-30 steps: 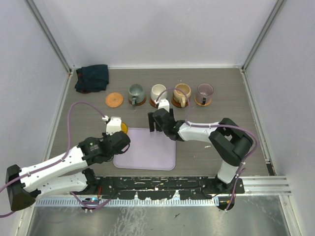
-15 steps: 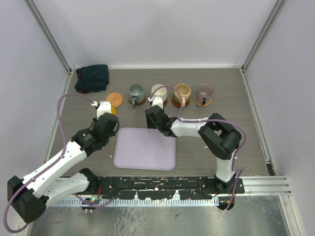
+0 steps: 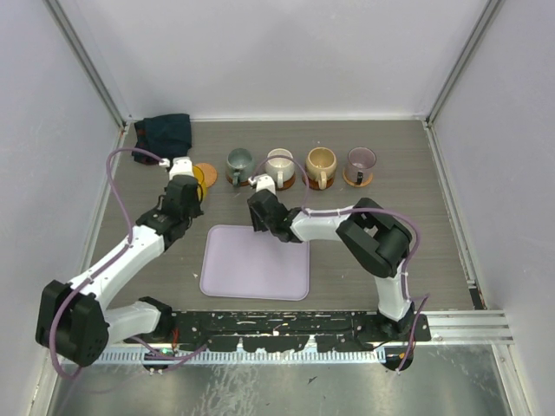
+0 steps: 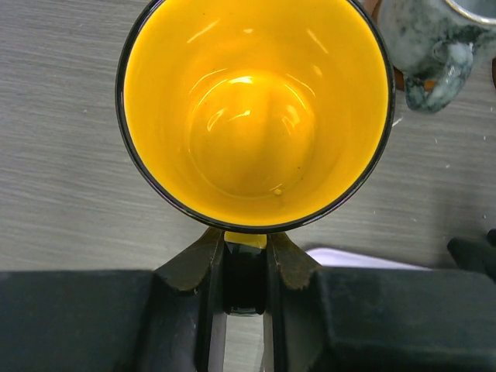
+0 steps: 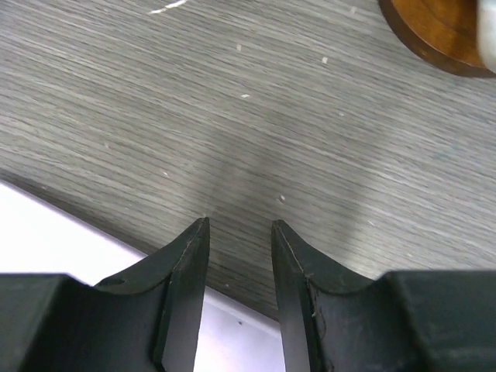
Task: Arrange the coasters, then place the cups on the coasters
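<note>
The yellow cup (image 4: 256,116) fills the left wrist view, and my left gripper (image 4: 245,242) is shut on its handle. In the top view that gripper (image 3: 191,185) sits at the near-left edge of the free coaster (image 3: 209,172); I cannot tell whether the cup touches it. Along the back stand the grey-green cup (image 3: 238,164), white cup (image 3: 280,163), tan cup (image 3: 321,162) and purple-grey cup (image 3: 361,162), each on a coaster. My right gripper (image 3: 257,213) (image 5: 239,229) hovers low near the tray's far edge, jaws partly open with nothing between them.
A lavender tray (image 3: 256,262) lies in the middle of the table, its edge also showing in the right wrist view (image 5: 46,225). A dark cloth (image 3: 162,137) is bunched in the back left corner. Walls close in the table on three sides.
My left arm has carried the yellow cup from the tray's far left corner back to the free coaster. The right gripper slid left and its jaws narrowed.
</note>
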You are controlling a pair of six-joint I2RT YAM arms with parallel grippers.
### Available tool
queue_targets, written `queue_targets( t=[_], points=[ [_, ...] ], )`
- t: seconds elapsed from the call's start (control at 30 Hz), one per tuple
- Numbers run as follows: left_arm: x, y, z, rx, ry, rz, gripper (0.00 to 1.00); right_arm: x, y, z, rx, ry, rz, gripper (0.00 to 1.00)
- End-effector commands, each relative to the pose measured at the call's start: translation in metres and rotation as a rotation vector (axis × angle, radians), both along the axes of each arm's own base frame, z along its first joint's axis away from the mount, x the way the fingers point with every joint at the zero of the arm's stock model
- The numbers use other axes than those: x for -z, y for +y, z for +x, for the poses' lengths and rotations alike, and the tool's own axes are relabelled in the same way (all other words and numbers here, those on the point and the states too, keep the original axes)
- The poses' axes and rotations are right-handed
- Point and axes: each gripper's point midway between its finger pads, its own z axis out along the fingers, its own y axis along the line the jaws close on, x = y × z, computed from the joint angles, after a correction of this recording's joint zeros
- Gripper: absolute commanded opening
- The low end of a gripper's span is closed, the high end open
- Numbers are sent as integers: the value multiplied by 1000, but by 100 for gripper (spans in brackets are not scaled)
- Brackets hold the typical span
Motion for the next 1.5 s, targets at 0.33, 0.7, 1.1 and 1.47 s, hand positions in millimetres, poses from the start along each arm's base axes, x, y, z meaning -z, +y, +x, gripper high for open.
queue_targets(
  t=[0.33,0.7,1.1,1.47],
  points=[
    [-36,-6,82,11,-207,-142,0,5,39,-18,-135,32,26,39],
    [-28,-7,99,15,-186,-141,0,18,41,-53,-162,55,-14,38],
    [-14,-10,109,28,-153,-127,0,13,14,-33,-10,-3,-84,39],
    [-15,-14,129,57,-169,-97,0,16,-13,-40,73,9,-117,38]
  ],
)
